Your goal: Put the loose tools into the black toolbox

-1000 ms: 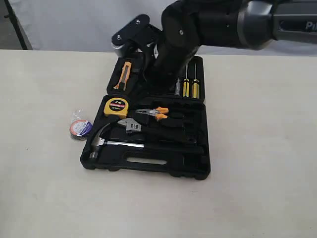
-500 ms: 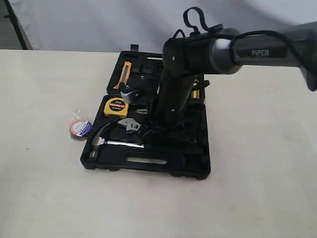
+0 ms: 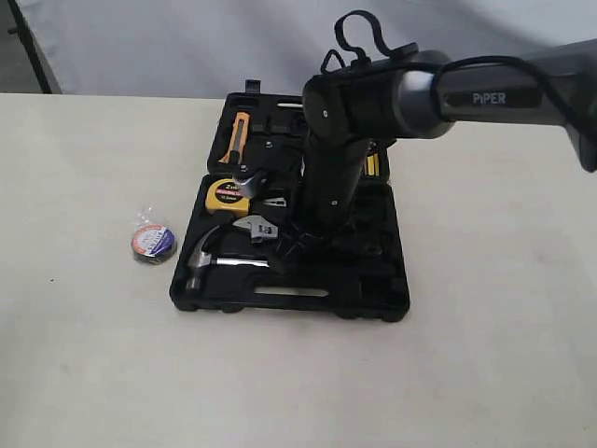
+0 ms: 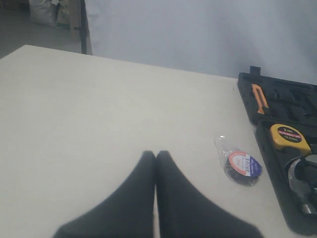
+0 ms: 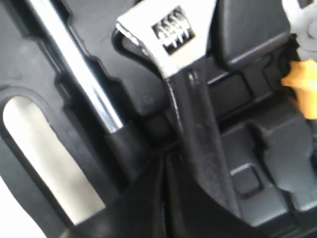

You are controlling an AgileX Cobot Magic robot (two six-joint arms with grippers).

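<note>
My right gripper [image 5: 165, 171], fingers pinched together, sits between wrench [image 5: 193, 114] and hammer [image 5: 74, 69] in the toolbox [image 3: 373, 301], seating them, I judge. Next, the tape roll [image 3: 152, 243], outside beside it, wants my closed left gripper [image 4: 156, 161] opened.

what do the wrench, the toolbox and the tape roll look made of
Wrench: bright polished metal head, probably steel, with glare; its handle looks black-coated, glossy. Toolbox: matte black moulded plastic, with shaped recesses. Tape roll: dark, likely vinyl tape, wrapped in clear crinkly film.
</note>
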